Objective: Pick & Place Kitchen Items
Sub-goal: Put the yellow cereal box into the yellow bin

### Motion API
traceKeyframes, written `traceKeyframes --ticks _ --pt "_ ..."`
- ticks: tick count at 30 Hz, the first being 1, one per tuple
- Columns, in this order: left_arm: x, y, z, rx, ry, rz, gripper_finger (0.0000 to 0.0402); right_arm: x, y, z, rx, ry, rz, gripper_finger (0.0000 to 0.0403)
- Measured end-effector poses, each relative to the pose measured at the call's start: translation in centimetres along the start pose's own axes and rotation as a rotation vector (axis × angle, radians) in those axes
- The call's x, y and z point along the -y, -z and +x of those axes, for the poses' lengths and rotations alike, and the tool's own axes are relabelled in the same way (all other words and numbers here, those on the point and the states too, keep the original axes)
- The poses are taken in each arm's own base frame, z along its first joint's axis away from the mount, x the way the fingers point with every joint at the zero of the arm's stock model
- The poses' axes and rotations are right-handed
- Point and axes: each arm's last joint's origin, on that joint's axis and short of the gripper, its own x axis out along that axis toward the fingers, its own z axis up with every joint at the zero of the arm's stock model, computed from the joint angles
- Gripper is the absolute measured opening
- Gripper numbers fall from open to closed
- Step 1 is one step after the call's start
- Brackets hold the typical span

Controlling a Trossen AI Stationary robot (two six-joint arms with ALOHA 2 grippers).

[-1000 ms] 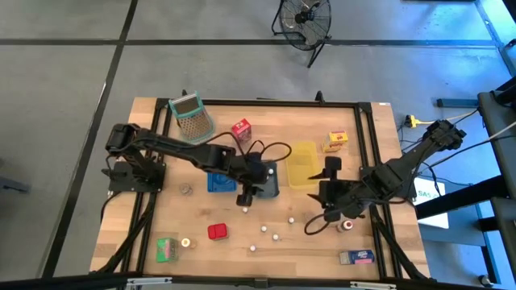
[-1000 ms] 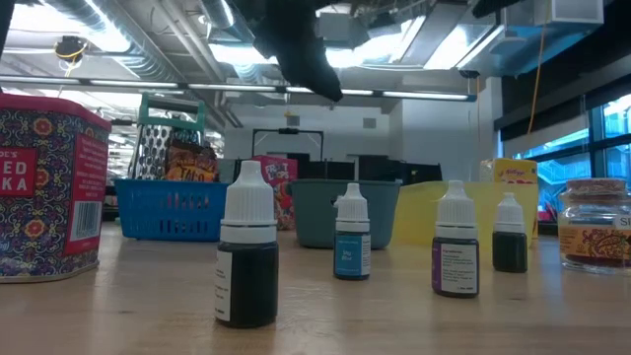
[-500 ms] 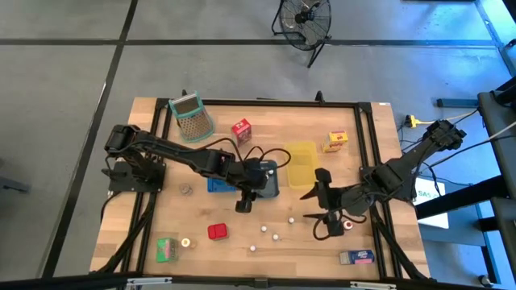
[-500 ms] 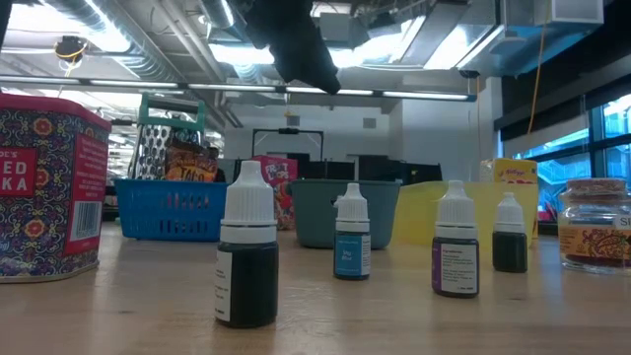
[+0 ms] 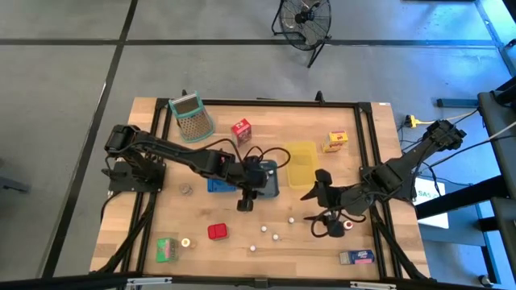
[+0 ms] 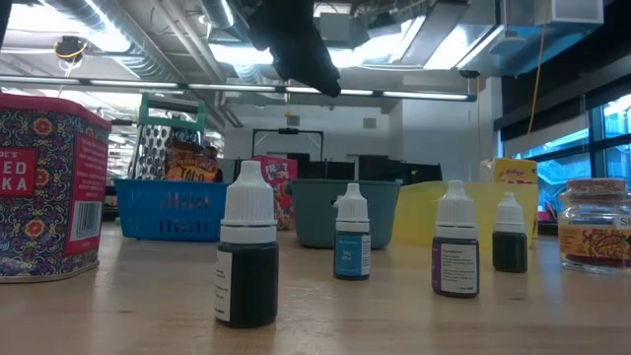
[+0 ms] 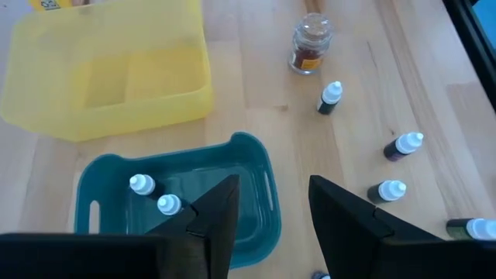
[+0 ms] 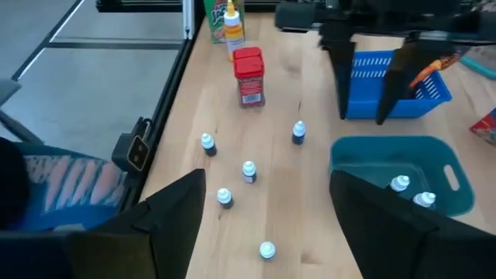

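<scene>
I take the teal tray (image 7: 232,167) as my landmark; it sits mid-desk between the blue basket (image 8: 407,81) and the yellow tray (image 7: 101,74). Two dropper bottles (image 7: 155,195) already lie inside it, white caps showing.

My left tool (image 7: 267,213) hangs over the near rim of the teal tray, fingers parted and holding nothing. My right tool (image 8: 267,205) hovers on the far side of the tray from the left arm's base, out over the open desk (image 5: 201,242), its fingers spread wide and also empty.

What the next move turns on, as I judge it: the loose dropper bottles (image 8: 248,170) stand scattered on the desk just off the teal tray, on the side towards the desk's front edge. In the right wrist view they sit straight ahead between my right fingers, with the nearest one (image 8: 266,249) almost under the tool. They stand upright, long axis vertical, caps up, so a grasp from above across the body looks right. My right tool seems the nearer one for that cluster; the left would have to swing off the tray to reach them.

The small spice jar (image 7: 308,43) stands apart from the teal tray, beyond the yellow tray's corner, nearer my right arm. The red tin (image 5: 216,232) lies farther from the tray, towards the desk's front edge.
</scene>
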Motion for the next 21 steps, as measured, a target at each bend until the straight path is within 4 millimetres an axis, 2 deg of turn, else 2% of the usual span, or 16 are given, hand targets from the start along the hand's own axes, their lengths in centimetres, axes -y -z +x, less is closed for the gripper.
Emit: traceKeyframes --ticks 10,21 --pt "0.06 0.0 0.0 0.0 0.007 -0.015 0.0151 -0.47 -0.09 -0.03 -0.027 -0.13 0.053 0.0279" --pt "-0.15 -0.01 0.01 0.002 -0.045 0.025 0.0152 -0.54 -0.27 -0.04 -0.011 -0.141 0.061 0.0279"
